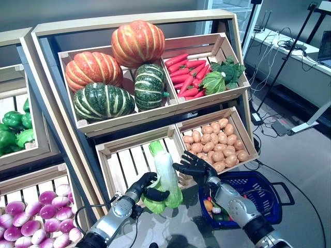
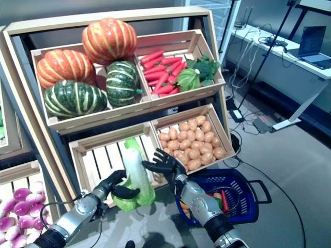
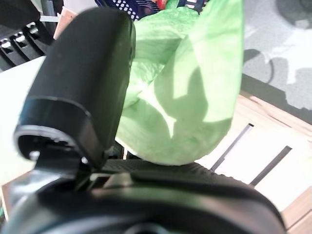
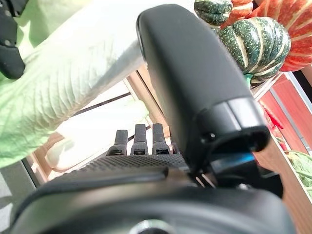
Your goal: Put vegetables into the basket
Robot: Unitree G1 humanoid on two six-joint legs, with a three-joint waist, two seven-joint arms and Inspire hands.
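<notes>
Left eye view: a long napa cabbage, pale ribbed stalk with frilly light-green leaves, stands nearly upright in front of the slatted wooden crate on the lower shelf, and the left robot hand is grasping it low down, dark fingers curled round the leafy base. The right robot hand is released, fingers spread straight, just beside the cabbage's white stalk on the other side; contact cannot be told. Below the right arm sits the blue plastic basket, perforated walls and a black handle, with a few small vegetables inside. Next crate over holds smooth tan potatoes. Up top, ribbed orange and striped green pumpkins share a crate, beside glossy red carrots with crinkled greens.
</notes>
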